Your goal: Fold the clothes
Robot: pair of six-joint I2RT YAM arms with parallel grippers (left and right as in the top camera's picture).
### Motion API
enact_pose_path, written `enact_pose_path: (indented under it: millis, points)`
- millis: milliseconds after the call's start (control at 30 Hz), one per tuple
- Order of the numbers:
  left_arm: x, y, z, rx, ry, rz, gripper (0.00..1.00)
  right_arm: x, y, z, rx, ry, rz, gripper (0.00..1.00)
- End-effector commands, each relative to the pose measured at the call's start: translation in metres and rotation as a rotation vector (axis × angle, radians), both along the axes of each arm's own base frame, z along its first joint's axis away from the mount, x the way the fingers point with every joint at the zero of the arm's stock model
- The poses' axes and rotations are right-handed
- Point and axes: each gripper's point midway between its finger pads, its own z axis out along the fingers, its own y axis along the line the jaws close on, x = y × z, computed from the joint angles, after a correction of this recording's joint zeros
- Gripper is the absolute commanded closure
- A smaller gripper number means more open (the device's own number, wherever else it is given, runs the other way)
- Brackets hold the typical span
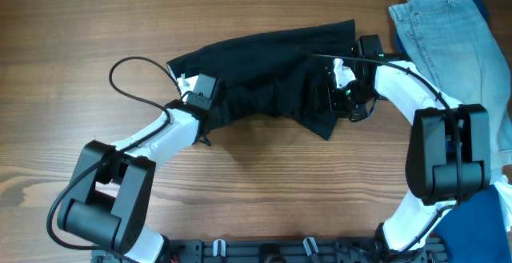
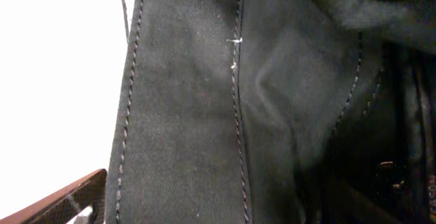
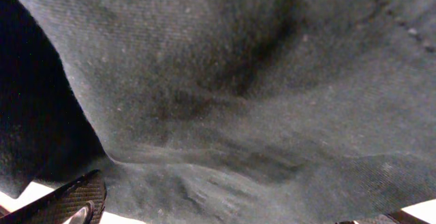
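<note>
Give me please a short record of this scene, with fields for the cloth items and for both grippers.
black garment: crumpled, lying mid-table, not neatly folded
left gripper: at the garment's left end; open
right gripper: at the garment's right end; open
jeans: light blue, far right corner, apart from the garment

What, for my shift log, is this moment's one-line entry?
black garment bunched on table | left gripper open, left end | right gripper open, right end

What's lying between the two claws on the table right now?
The black garment, bunched and wrinkled, fills the whole stretch from the left claw to the right claw. The overhead view shows this.
</note>
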Motion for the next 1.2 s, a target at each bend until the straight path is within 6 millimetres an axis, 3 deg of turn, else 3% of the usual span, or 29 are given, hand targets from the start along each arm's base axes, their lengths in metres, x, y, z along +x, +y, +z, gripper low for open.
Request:
enact_pose_path:
  millis: [0, 33, 167, 233, 333, 367, 400, 600, 667, 700, 733, 800, 833, 933, 1167]
  points:
    - [-0.015, 0.013, -0.016, 0.015, 0.051, 0.037, 0.47, -0.009, -0.021, -0.021, -0.115, 0.04, 0.018, 0.0]
    - [-0.015, 0.017, -0.016, 0.026, 0.052, 0.047, 0.96, -0.01, -0.021, -0.021, -0.115, 0.041, 0.022, 0.0]
    - [-0.011, 0.042, -0.014, 0.068, 0.043, 0.113, 0.96, -0.008, -0.021, -0.021, -0.114, 0.032, 0.024, 0.01]
    - [-0.009, 0.065, -0.011, 0.124, 0.033, 0.17, 0.96, -0.006, -0.021, -0.021, -0.113, 0.022, 0.03, 0.09]
    - [-0.009, 0.099, -0.007, 0.192, 0.025, 0.257, 0.96, -0.002, -0.021, -0.021, -0.117, 0.003, 0.036, 0.6]
    - [-0.01, 0.112, -0.007, 0.212, 0.031, 0.277, 0.96, -0.001, -0.023, -0.022, -0.126, -0.003, 0.033, 0.83]
    - [-0.011, 0.121, -0.006, 0.218, 0.038, 0.289, 0.96, 0.001, -0.026, -0.023, -0.147, -0.006, 0.028, 0.96]
    - [-0.021, 0.17, -0.007, 0.217, 0.069, 0.424, 0.96, 0.004, -0.035, -0.025, -0.193, -0.011, 0.001, 0.95]
    - [-0.025, 0.176, -0.01, 0.193, 0.086, 0.444, 0.96, 0.004, -0.036, -0.025, -0.193, -0.009, -0.004, 0.96]
    - [-0.025, 0.174, -0.011, 0.174, 0.096, 0.425, 0.96, 0.004, -0.036, -0.025, -0.193, -0.008, -0.009, 0.96]
    - [-0.024, 0.17, -0.013, 0.15, 0.105, 0.396, 0.96, 0.004, -0.036, -0.025, -0.193, -0.005, -0.018, 0.76]
    - [-0.021, 0.162, -0.015, 0.124, 0.112, 0.344, 0.96, 0.004, -0.035, -0.025, -0.189, -0.003, -0.025, 0.05]
    - [-0.02, 0.158, -0.015, 0.119, 0.112, 0.328, 0.96, 0.004, -0.034, -0.025, -0.183, -0.002, -0.025, 0.0]
    - [-0.017, 0.144, -0.015, 0.114, 0.107, 0.281, 0.96, 0.004, -0.034, -0.024, -0.181, -0.003, -0.025, 0.0]
    - [-0.002, 0.086, -0.014, 0.091, 0.058, 0.113, 0.96, 0.006, -0.022, -0.021, -0.11, -0.008, -0.022, 0.01]
